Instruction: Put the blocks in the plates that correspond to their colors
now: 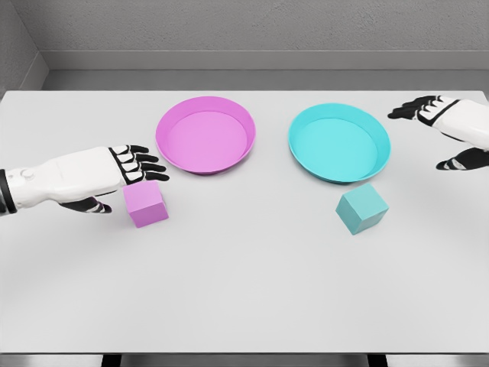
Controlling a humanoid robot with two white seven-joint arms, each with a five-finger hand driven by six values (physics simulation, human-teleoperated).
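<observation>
fingers [145, 164] of the left hand [126, 172] spread loose above the pink block [145, 203], holding nothing.

the pink block sits on the white bench [244, 290] just in front of the pink plate [205, 134]; the teal block [361, 209] lies just in front of the teal plate [338, 142]. both plates hold nothing. the right hand [451, 130] hovers at the far right, fingers open, gripping nothing.

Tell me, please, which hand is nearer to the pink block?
Left. The left hand sits just beside the pink block, above-left; the right hand is far across the table.
</observation>
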